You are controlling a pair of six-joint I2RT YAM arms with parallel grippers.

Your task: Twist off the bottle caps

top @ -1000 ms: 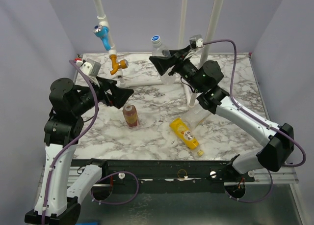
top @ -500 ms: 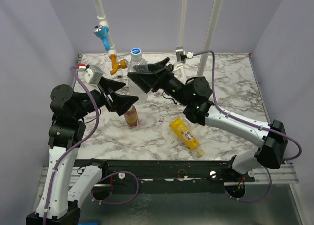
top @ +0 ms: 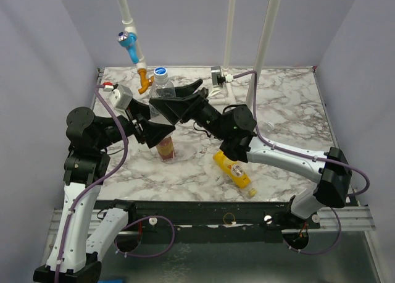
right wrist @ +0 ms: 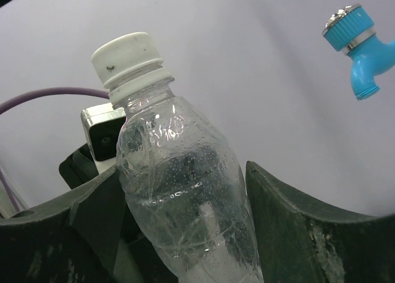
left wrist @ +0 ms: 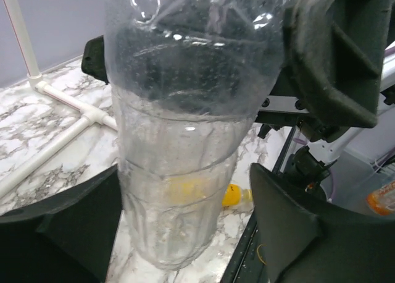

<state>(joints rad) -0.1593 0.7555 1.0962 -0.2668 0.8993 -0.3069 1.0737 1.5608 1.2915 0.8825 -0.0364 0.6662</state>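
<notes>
My right gripper [top: 168, 97] [right wrist: 182, 190] is shut on a wide clear bottle [top: 159, 92] [right wrist: 185, 202] and holds it upright in the air. The bottle's blue-and-white cap [top: 161, 71] [right wrist: 129, 55] is on its neck. My left gripper [top: 153, 119] [left wrist: 184, 190] is open around the lower body of the same bottle [left wrist: 179, 190]; the left finger touches it and the right finger stands apart. A brown bottle [top: 165, 148] stands on the table just below, partly hidden by my left gripper. A yellow bottle [top: 233, 168] lies on its side at front centre.
A blue tap [top: 128, 39] [right wrist: 358, 54] hangs on a white pipe at the back left, with an orange fitting [top: 145, 80] below it. Two upright white pipes [top: 265, 36] rise at the back. A white pipe [left wrist: 62, 141] lies on the marble table [top: 290, 104].
My right arm has swung left with the clear bottle, bringing it over the brown bottle. My left gripper has moved in around the bottle's lower body and narrowed a little.
</notes>
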